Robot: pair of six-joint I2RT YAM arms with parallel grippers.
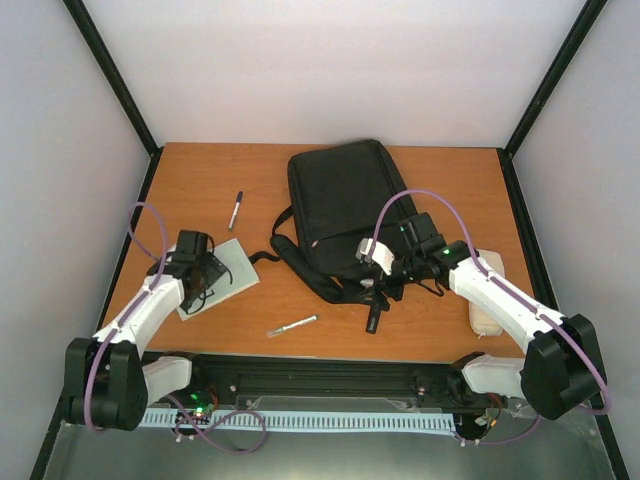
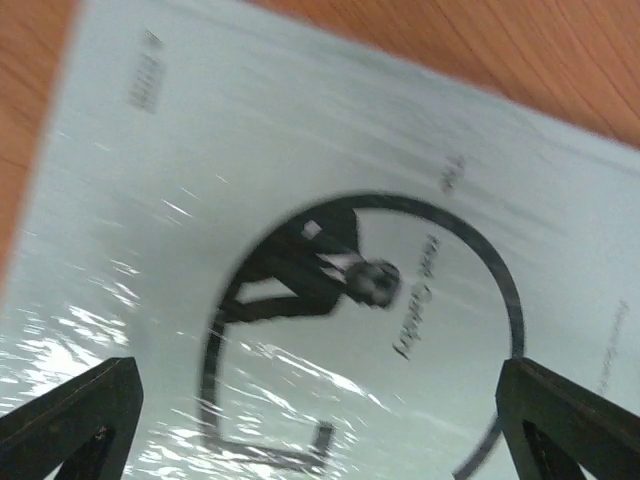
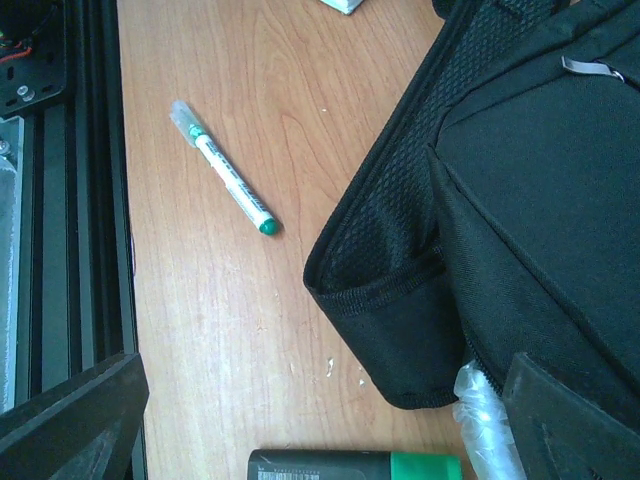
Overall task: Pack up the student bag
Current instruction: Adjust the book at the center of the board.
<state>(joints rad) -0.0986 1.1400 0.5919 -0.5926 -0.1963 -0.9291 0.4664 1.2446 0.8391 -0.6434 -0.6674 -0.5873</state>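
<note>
The student bag (image 1: pixel 340 205) is a large black backpack lying flat at the middle back of the table. Its side pocket and lower corner (image 3: pixel 430 300) fill the right of the right wrist view. My right gripper (image 1: pixel 385 268) hovers over that near corner, open and holding nothing; in the right wrist view, the right gripper (image 3: pixel 325 440) has wood, the bag's corner and a black and green marker between its fingers. My left gripper (image 1: pixel 205 272) stands open just above a pale green book (image 1: pixel 225 268). The book's glossy wrapped cover (image 2: pixel 300 200) fills the left wrist view, with the left gripper (image 2: pixel 320 430) spread wide over it.
A black pen (image 1: pixel 235 210) lies left of the bag. A white pen with a green tip (image 3: pixel 225 180) lies near the front rail (image 1: pixel 300 375). A black and green marker (image 3: pixel 355 465) rests below the bag's corner. A cream pouch (image 1: pixel 487 300) sits at the right, partly under my right arm.
</note>
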